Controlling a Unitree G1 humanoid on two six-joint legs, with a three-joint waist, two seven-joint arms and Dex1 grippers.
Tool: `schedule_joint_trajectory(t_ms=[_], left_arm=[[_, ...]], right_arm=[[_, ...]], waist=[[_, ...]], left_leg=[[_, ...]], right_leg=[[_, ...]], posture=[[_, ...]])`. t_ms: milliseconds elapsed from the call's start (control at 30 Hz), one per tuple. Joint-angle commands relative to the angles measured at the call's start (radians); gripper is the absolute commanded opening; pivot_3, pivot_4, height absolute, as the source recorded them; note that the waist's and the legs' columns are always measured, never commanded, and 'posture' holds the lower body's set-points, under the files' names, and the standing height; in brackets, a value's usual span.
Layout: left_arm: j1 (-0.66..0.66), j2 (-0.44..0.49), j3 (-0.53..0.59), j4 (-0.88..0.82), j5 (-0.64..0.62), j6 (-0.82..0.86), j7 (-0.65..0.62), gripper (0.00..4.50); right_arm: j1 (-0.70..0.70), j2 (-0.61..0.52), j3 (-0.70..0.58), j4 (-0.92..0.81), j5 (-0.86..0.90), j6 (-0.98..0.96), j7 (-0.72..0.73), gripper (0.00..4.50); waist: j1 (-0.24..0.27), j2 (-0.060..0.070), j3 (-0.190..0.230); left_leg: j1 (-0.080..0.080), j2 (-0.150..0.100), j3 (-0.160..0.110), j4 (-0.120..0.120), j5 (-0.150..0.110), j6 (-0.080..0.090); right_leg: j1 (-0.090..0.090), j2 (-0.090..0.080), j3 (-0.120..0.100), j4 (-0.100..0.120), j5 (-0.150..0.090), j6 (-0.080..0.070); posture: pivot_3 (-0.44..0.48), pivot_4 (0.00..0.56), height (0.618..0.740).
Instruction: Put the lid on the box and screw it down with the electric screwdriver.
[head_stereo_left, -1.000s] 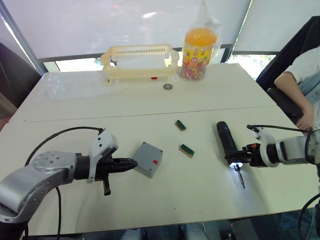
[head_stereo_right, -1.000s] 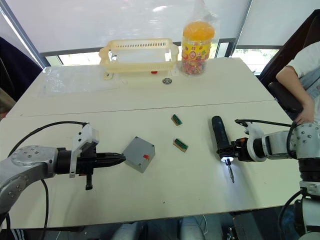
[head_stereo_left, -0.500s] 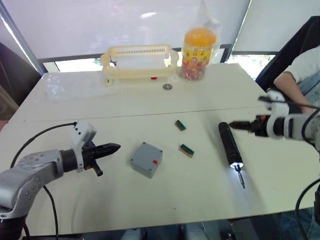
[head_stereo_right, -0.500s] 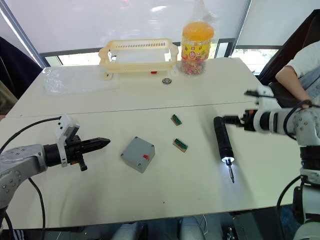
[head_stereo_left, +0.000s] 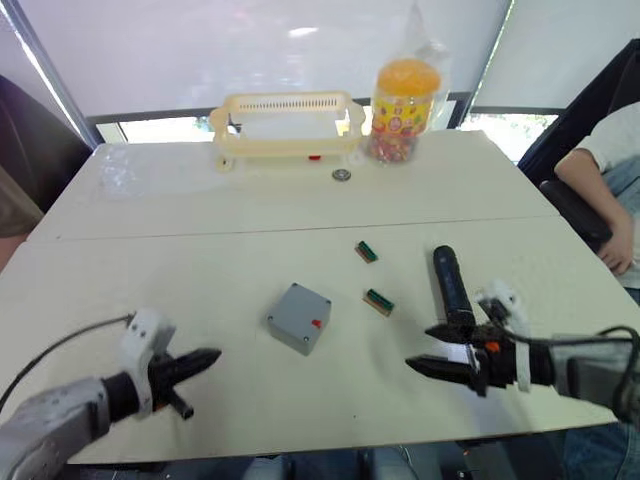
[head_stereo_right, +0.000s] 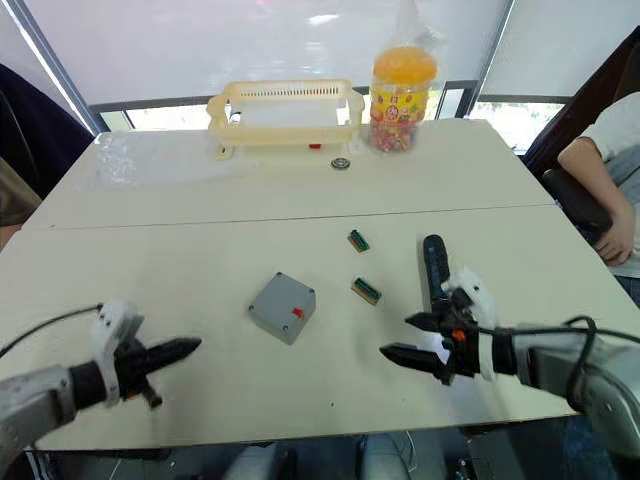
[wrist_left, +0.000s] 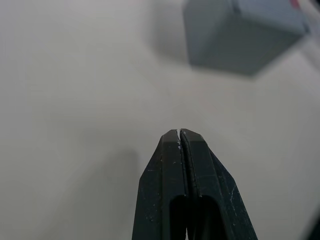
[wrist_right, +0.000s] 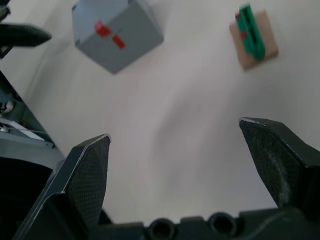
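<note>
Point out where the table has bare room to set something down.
Bare tabletop lies between the left gripper and the box, and between the box and the far basket. It is tighter between the box, the two small green pieces and the electric screwdriver.

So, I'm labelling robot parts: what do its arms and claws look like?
Both arms are silver-grey with a white block at the wrist and a thin black cable looping off. Each claw has two tapered black fingers: left claw, right claw. The right wrist has a small orange-red mark.
</note>
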Motion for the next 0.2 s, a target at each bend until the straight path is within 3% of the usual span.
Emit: schedule_joint_trajectory(t_ms=[33,200], left_arm=[[0.007,0.007,0.04,-0.023,-0.006,-0.044,-0.028,0.0],[-0.016,0.018,0.045,0.007,-0.018,-0.052,-0.045,0.0]], right_arm=[[0.033,-0.014,-0.021,-0.036,-0.008,-0.045,0.034,4.48],[0.086,-0.03,0.037,-0.029,-0.096,-0.123,0.067,4.48]], waist=[[0.003,0.0,0.0],[0.004,-0.001,-0.001]], left_leg=[[0.004,0.001,0.0,0.0,0.0,0.0],[0.003,0.003,0.0,0.0,0.0,0.0]], right_leg=[[0.003,0.0,0.0,0.0,-0.002,0.003],[0.004,0.0,-0.003,-0.001,-0.002,0.002]], posture=[[0.0,0.15,0.74],[0.0,0.15,0.74]])
